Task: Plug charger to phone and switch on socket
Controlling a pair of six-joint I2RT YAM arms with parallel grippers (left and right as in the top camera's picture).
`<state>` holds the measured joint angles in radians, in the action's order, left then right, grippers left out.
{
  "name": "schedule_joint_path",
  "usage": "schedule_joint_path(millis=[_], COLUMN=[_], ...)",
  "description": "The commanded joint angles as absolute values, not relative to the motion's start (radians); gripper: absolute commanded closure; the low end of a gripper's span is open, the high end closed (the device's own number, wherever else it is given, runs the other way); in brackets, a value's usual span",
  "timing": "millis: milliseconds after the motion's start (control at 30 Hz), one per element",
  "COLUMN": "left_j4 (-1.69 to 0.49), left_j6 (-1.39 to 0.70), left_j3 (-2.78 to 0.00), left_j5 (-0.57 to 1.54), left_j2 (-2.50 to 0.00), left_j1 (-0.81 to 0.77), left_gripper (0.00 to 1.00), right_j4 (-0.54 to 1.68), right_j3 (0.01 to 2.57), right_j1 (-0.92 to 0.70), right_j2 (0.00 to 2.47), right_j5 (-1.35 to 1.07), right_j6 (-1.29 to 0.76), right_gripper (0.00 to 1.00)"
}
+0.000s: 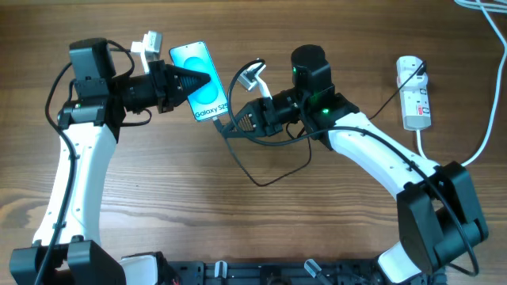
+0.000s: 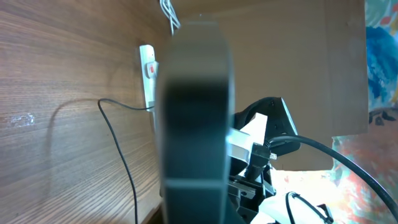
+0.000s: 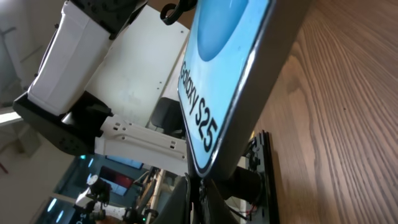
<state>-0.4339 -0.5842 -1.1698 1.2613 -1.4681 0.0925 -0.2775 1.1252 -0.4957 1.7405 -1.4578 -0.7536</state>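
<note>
The phone [image 1: 207, 103] is held off the desk [image 1: 333, 32], left of centre, with its cyan screen turned up to the overhead camera. Its long axis runs from the far left to the near right. The end with the "Galaxy S25" lettering is the nearer one and points at the right gripper [image 1: 230, 124].

The left gripper [image 1: 202, 80] reaches in from the left and is clamped across the phone's middle, its dark fingers lying over the screen. In the left wrist view the phone is a blurred dark band seen edge-on, close to the lens. The left arm rises along the desk's left edge, bends at the far end and stretches level to the right.

The right gripper sits right at the lettered end, jaws pressed together on the plug end of the charger [image 1: 269, 180]. The right wrist view shows the phone's lower edge just above its dark fingertips, but whether the plug is seated I cannot tell. The right arm comes from the near right corner, slanting up and left, wrist pointing left.

The charger's thin black cable sags in a loop above the desk below the gripper, then runs right to the socket [image 1: 414, 95]. The socket lies well apart at the far right, its long axis running far to near, with a white lead [image 1: 483, 142] attached.
</note>
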Motion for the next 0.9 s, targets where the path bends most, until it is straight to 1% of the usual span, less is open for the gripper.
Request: schedule_joint_path(millis=[0, 167, 433, 600, 800, 867], left_j4=[-0.438, -0.438, -0.439, -0.443, -0.450, -0.449], left_j6=[-0.554, -0.553, -0.451, -0.453, -0.459, -0.488], left_j3=[-1.175, -1.175, -1.175, -1.175, -1.175, -1.175], left_j5=[1.307, 1.307, 1.308, 1.308, 1.308, 1.308], left_j2=[-1.468, -1.468, -1.468, -1.468, -1.468, -1.468], left_j1=[0.087, 0.087, 0.087, 0.086, 0.046, 0.046], left_gripper=[0.96, 0.96, 0.96, 0.96, 0.96, 0.96], right_j4=[-0.284, -0.285, -0.341, -0.368, -0.389, -0.389], right_j3=[1.124, 1.124, 1.124, 1.124, 1.124, 1.124], right_j1=[-0.477, -0.480, -0.480, -0.480, -0.480, -0.480], right_j2=[1.718, 1.718, 1.718, 1.718, 1.718, 1.718], right_j5=[-1.354, -1.322, -1.317, -1.308, -1.297, -1.292], right_j6=[-0.770, -0.770, -0.827, -0.830, -0.838, -0.838], right_gripper=[0.96, 0.96, 0.96, 0.96, 0.96, 0.96])
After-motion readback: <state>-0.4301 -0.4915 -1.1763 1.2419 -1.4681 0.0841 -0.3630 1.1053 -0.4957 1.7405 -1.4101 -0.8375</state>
